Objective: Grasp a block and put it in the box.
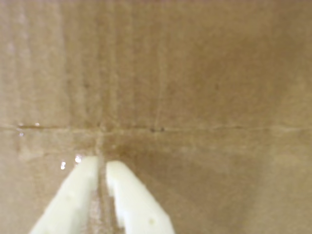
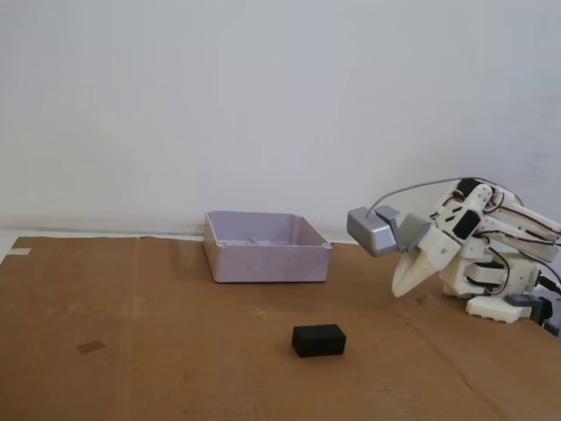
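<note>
The claw (image 1: 101,166) was nearly closed and held nothing. The black block (image 2: 318,339) looked small, hard and light, best pinched across its short sides.

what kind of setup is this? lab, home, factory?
Likely a home or hobby bench, not a factory: a small white 3D-printed-looking arm sits on a flattened cardboard sheet against a bare white wall. Only a black block and a lilac-grey box are laid out.

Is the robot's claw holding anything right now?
No, nothing. The white two-finger gripper is nearly closed over bare cardboard, and the small matte black rectangular block lies alone on the table, apart from it.
</note>
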You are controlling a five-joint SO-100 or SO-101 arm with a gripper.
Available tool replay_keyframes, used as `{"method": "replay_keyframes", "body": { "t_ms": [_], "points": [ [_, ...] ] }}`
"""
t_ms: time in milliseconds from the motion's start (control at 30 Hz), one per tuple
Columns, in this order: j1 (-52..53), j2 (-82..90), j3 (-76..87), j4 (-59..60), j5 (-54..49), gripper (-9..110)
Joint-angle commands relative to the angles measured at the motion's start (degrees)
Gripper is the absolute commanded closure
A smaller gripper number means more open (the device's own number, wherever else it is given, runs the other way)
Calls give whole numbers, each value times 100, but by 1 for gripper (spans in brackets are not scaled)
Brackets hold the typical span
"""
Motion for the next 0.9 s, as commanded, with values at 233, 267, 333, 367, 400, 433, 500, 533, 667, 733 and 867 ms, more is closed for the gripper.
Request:
{"method": "replay_keyframes", "body": {
  "t_ms": [233, 267, 333, 367, 400, 433, 500, 533, 667, 733, 867],
  "points": [
    [26, -1644, -1415, 264, 9, 101],
    [18, -1854, -1547, 35, 0, 101],
    [18, -2215, -1811, -378, 0, 101],
    [18, -2382, -1942, -554, 0, 101],
    [18, -2540, -2083, -686, 0, 101],
    [9, -2689, -2224, -791, 0, 101],
    [9, -2962, -2514, -870, 0, 101],
    [9, -3085, -2654, -870, 0, 101],
    [9, -3551, -3085, -923, 0, 101],
    [9, -3727, -3190, -1107, 0, 101],
    [-193, -3999, -3146, -1898, 53, 101]
  ]
}}
